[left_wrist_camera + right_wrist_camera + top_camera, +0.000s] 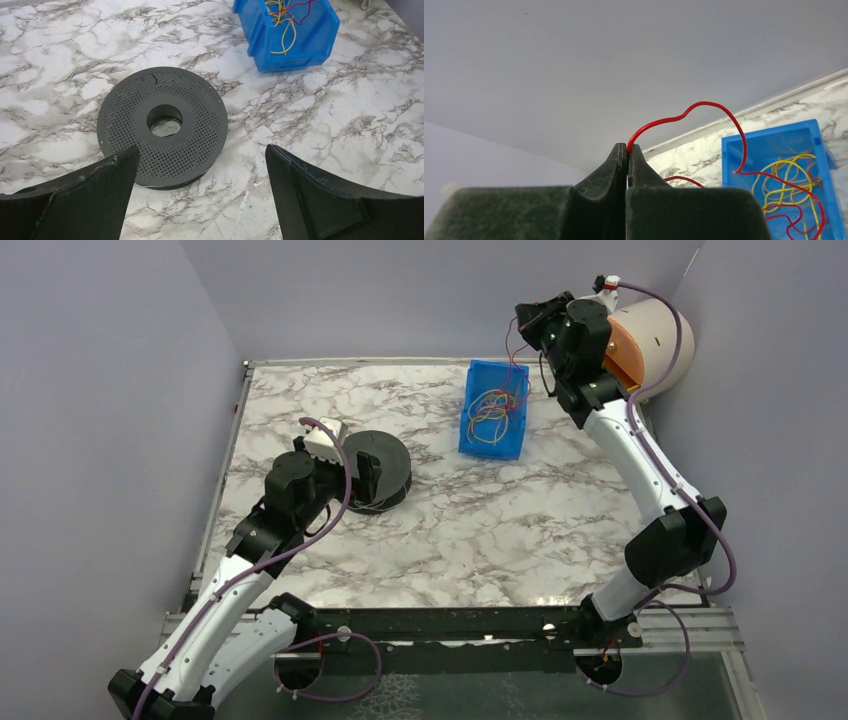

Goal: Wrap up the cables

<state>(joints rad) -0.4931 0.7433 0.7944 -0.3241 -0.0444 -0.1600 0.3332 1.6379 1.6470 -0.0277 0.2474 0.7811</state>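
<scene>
From above, two arms: one blue bin (pixel 490 444) of tangled thin cables (pixel 490 408) sits below the raised right gripper (pixel 527 322), and one black spool (pixel 392 452) lies on the marble table (pixel 520 530) at the left gripper (pixel 368 476). In the left wrist view, both fingers stand wide apart and empty, with the flat, perforated spool just ahead. In the right wrist view, the jaws pinch one red cable (pixel 696 105), which arcs ahead into the bin's yellow and red loops.

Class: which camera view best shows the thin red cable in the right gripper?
Right wrist view: the thin red cable leaves the shut right gripper, arches up and drops into the blue plastic bin. The top view shows only a faint strand; the left wrist view only red bits in the bin.
</scene>
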